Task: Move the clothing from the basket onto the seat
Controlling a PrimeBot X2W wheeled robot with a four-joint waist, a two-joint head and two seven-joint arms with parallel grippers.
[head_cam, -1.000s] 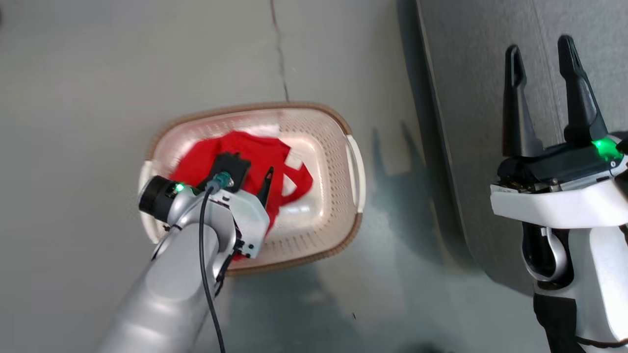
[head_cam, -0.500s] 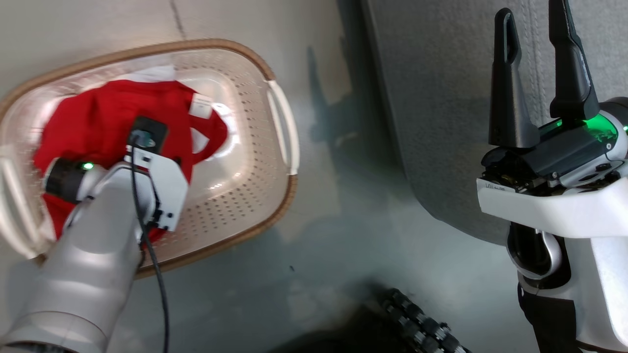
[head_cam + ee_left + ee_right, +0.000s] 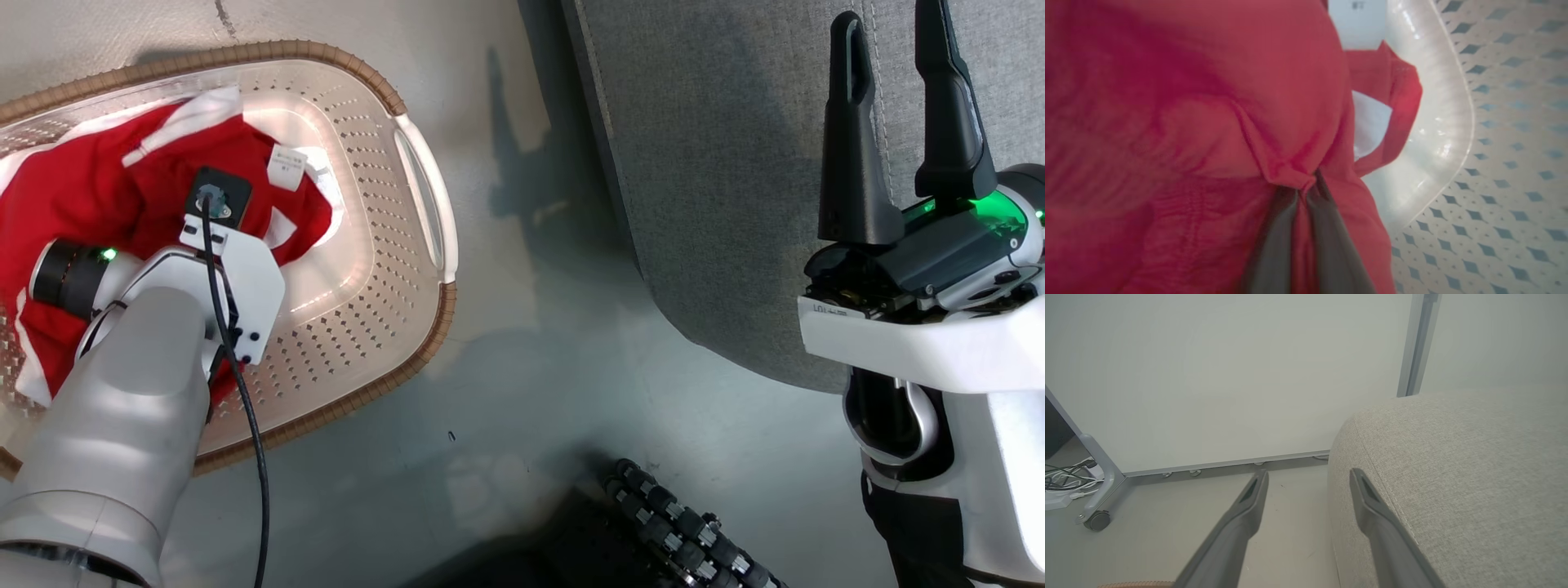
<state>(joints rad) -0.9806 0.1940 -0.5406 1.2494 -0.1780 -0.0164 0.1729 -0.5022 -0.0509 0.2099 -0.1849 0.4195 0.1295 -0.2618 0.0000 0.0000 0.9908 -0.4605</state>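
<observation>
Left arm angles down into the basket; left gripper is pinched tight on a fold of clothing. Right gripper is held level at the seat edge, jaws apart.

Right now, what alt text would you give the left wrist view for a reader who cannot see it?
The left gripper has its two dark fingers pinched shut on a bunched fold of the red clothing. To the right the cream perforated wall of the basket curves past, and a white tag shows at the top edge.
</observation>
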